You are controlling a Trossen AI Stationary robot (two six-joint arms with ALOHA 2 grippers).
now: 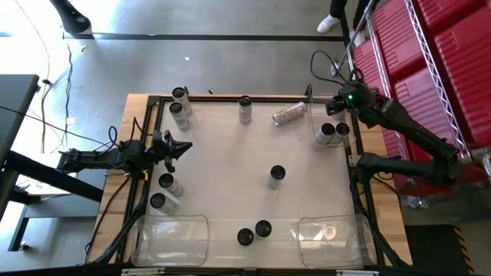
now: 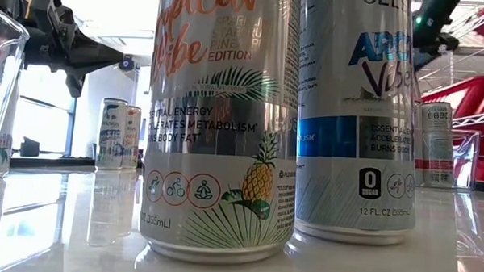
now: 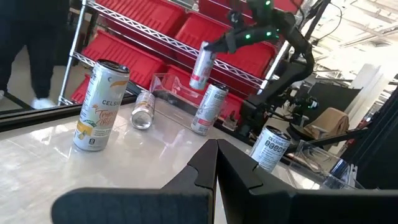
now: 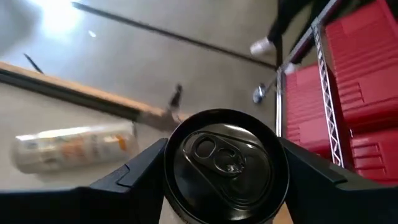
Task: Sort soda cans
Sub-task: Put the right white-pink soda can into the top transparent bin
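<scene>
red crates [image 1: 453,46] on wire shelving [image 1: 387,69]; a person's white shoe [image 1: 328,24].

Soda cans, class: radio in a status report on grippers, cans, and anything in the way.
Right gripper shut on a soda can, above far-right bin. Left gripper shut, empty, left side. One toppled can nearby.

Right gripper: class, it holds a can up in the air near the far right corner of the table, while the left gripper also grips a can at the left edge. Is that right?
Not quite. The right gripper does hold a can aloft, as its wrist view shows. But the left gripper grips nothing: in the left wrist view its fingers are shut on empty air at the table's left side.
</scene>
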